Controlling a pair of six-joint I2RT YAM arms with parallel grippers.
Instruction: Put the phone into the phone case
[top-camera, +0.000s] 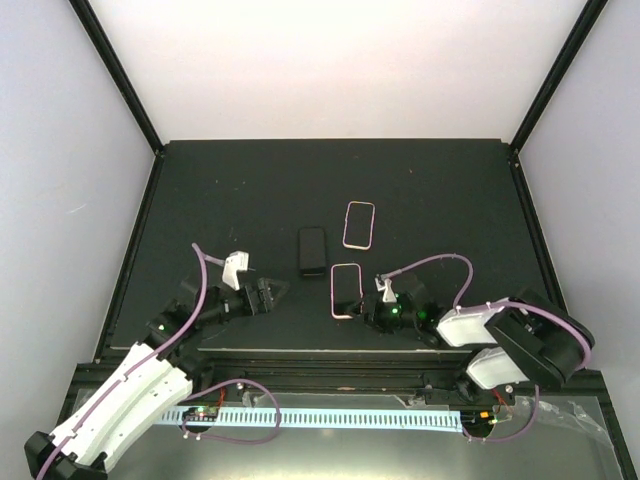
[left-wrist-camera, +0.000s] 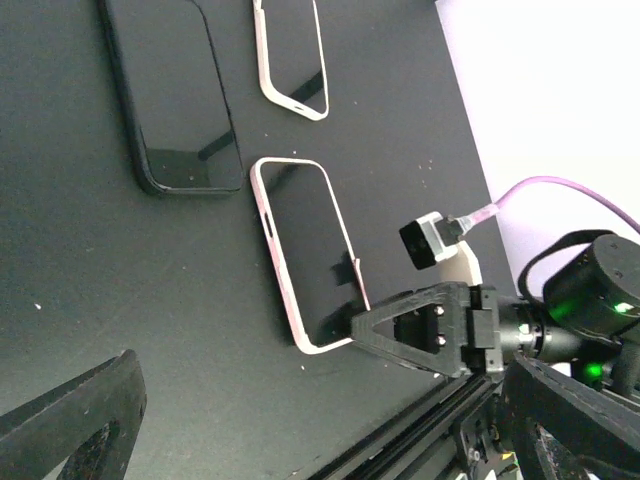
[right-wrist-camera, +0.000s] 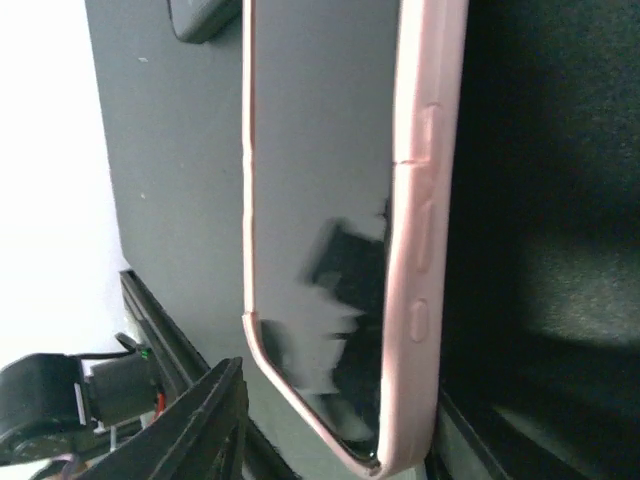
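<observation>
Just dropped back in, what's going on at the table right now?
The right tool has its fingers around the close end of the near case, which lies on the mat; I cannot tell whether it is clamped. The left tool is open and empty, short of the phone. The phone lies bare on the mat, not in a case yet. The far case lies untouched behind.

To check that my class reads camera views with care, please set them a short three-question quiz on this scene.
1. True or false: in the top view, the phone lies left of the far case.
2. Which gripper has the near case between its fingers? A. left gripper B. right gripper
3. Fill in: the left gripper's jaws stand ____.

Key: 1 true; 2 B; 3 open.
</observation>
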